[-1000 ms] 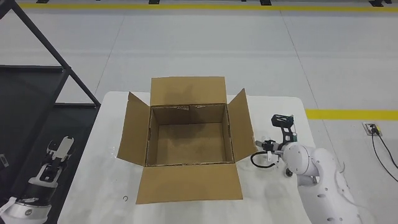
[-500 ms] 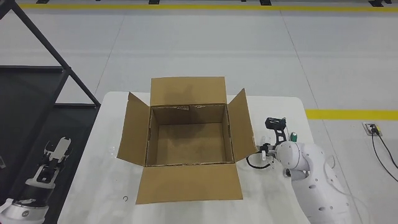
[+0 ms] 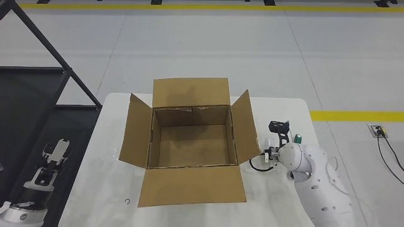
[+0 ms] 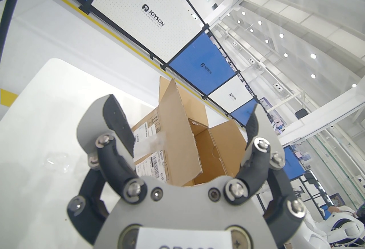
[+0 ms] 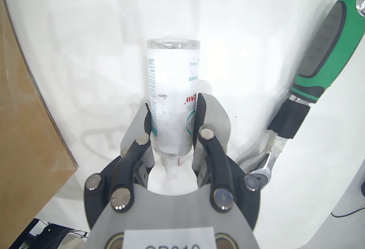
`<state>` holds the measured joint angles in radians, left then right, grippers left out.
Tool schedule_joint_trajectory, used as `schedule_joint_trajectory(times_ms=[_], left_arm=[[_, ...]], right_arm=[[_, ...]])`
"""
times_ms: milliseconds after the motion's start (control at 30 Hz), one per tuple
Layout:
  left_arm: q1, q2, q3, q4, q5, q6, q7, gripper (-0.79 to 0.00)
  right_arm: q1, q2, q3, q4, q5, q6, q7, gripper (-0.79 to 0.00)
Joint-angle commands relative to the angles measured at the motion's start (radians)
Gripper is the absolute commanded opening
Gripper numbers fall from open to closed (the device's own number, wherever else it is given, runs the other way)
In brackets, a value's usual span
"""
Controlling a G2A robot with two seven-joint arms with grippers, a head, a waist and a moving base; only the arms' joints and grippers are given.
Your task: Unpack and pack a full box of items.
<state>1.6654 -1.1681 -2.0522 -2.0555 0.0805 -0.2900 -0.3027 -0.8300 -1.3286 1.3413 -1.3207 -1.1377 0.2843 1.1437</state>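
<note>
An open cardboard box (image 3: 192, 144) with its four flaps spread stands in the middle of the white table (image 3: 107, 189); its inside looks bare. My right gripper (image 5: 174, 107) is closing on a clear bottle (image 5: 171, 84) with a white label, near its cap end, close over the table just right of the box. The right arm (image 3: 297, 161) sits beside the box's right flap. My left gripper (image 4: 185, 121) is open with nothing between its fingers, high and off the table's left edge (image 3: 58, 146), facing the box (image 4: 182, 144).
A ratchet wrench with a green and black handle (image 5: 322, 53) lies on the table right beside the bottle. The box's right flap (image 5: 22, 107) rises close on the bottle's other side. A small clear plastic scrap (image 4: 58, 161) lies on the table's left part.
The right arm has shifted slightly left, closer to the box's right flap. The left arm has stayed about where it was at the table's left.
</note>
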Motion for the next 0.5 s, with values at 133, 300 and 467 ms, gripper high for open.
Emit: schedule_joint_trajectory(times_ms=[133, 300, 467], left_arm=[[0.0, 0.0, -0.001, -0.001, -0.001, -0.003, -0.001, 0.0], [-0.002, 0.0, 0.004, -0.004, 0.0, -0.005, -0.003, 0.0], [0.001, -0.001, 0.007, -0.005, -0.001, -0.006, 0.001, 0.0]], right_arm=[[-0.054, 0.013, 0.078, -0.148, 0.014, 0.038, -0.034, -0.785], [-0.155, 0.02, 0.151, -0.395, 0.028, 0.093, -0.097, -0.785], [-0.252, 0.021, 0.187, -0.622, 0.046, 0.114, -0.196, -0.785]])
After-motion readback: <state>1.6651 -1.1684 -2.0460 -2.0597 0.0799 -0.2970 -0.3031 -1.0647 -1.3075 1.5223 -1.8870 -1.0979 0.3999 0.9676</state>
